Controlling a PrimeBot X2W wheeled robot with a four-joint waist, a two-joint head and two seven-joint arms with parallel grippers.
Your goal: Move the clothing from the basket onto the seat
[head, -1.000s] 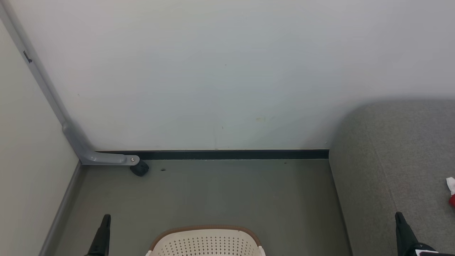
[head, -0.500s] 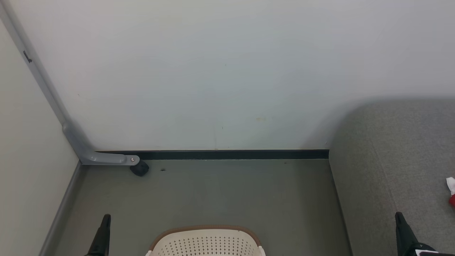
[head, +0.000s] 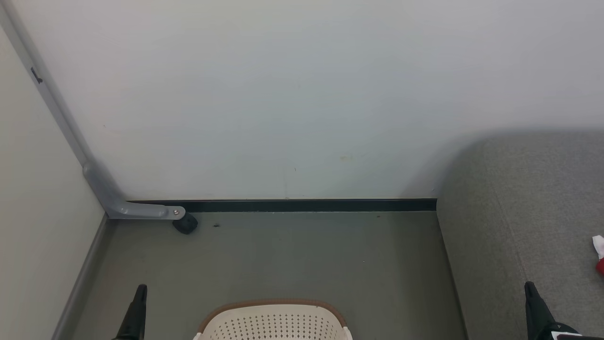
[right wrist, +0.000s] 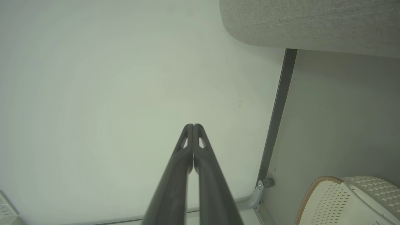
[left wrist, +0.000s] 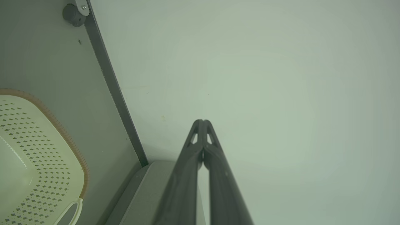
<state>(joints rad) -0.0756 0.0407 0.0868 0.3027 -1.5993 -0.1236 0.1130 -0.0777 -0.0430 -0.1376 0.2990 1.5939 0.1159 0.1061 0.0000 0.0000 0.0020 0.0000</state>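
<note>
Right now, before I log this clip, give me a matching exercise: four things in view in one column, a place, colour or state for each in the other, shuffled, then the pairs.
Column one:
1. basket
2. seat
3. clothing
4. left gripper

Column two:
A. jaws shut, nothing between them
B. grey, against the wall on the right
C. cream, perforated, on the floor
D. red and white, lying on grey fabric at the head view's right edge

Pairs: 1-C, 2-B, 3-D, 4-A.

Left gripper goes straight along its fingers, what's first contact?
Likely the plain pale wall: the left gripper, fingers shut, points at it with nothing between. Distance unclear.
</note>
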